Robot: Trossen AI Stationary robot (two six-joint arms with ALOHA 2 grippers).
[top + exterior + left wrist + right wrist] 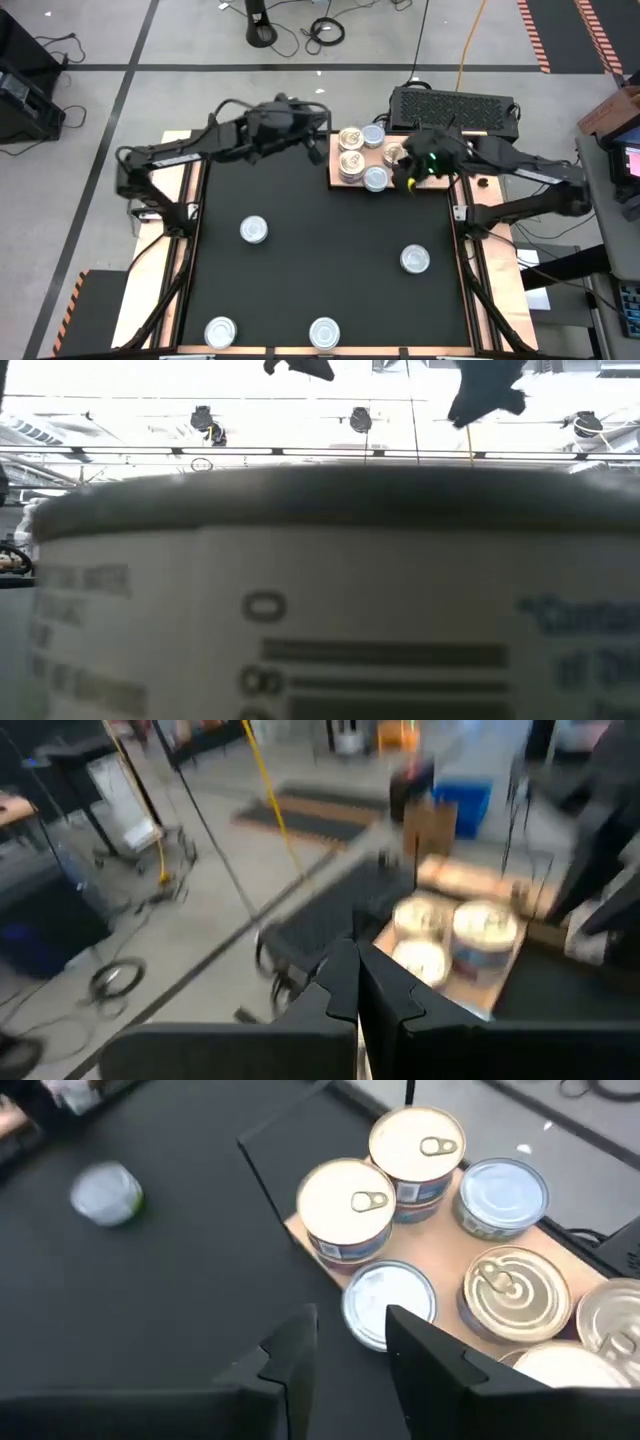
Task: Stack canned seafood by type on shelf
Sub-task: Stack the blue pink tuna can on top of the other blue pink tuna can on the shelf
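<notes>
Right wrist view: right gripper [350,1342] part-open, empty, over pale-blue tin [388,1302] at shelf [450,1330] edge; could nudge it off. Left gripper [356,982] clenched.

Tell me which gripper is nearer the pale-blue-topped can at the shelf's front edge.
Right. The right gripper hovers beside that pale-blue-topped can on the shelf; the left gripper, shut, hangs beyond the shelf's far-left corner.

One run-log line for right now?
left gripper: shut, idle beside shelf | right gripper: open, empty, over shelf | loose cans: on table
</notes>
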